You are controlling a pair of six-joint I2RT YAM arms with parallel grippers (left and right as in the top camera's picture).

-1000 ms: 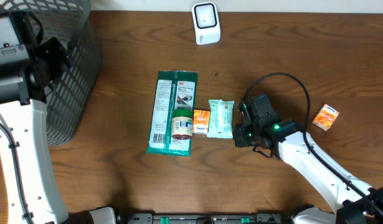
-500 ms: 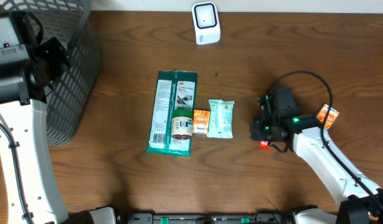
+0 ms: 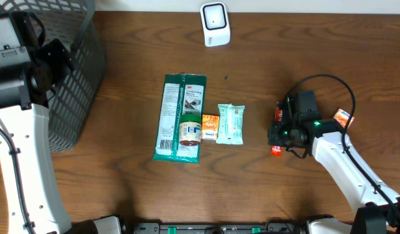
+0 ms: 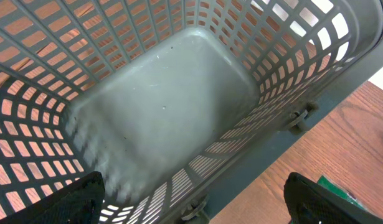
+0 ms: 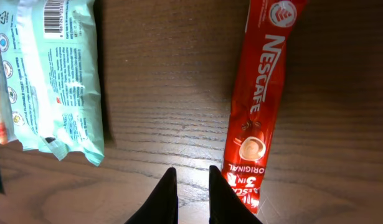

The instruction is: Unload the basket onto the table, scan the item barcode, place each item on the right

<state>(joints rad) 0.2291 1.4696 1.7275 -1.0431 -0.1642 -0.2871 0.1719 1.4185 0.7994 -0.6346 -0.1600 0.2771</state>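
A white barcode scanner stands at the table's far edge. A red Nescafe sachet lies flat on the wood, and its ends stick out from under my right gripper. In the right wrist view that gripper is nearly shut, with only bare table in the narrow gap. Its right finger sits just left of the sachet's near end. My left gripper hangs wide open and empty above the grey basket.
At the table's middle lie a long green 3M pack, a small jar on it, a small orange box and a mint-green packet. Another orange box lies behind the right arm. The basket stands far left.
My right arm has swung right, away from the mint-green packet, and now hangs over the red sachet. The left arm has not moved.
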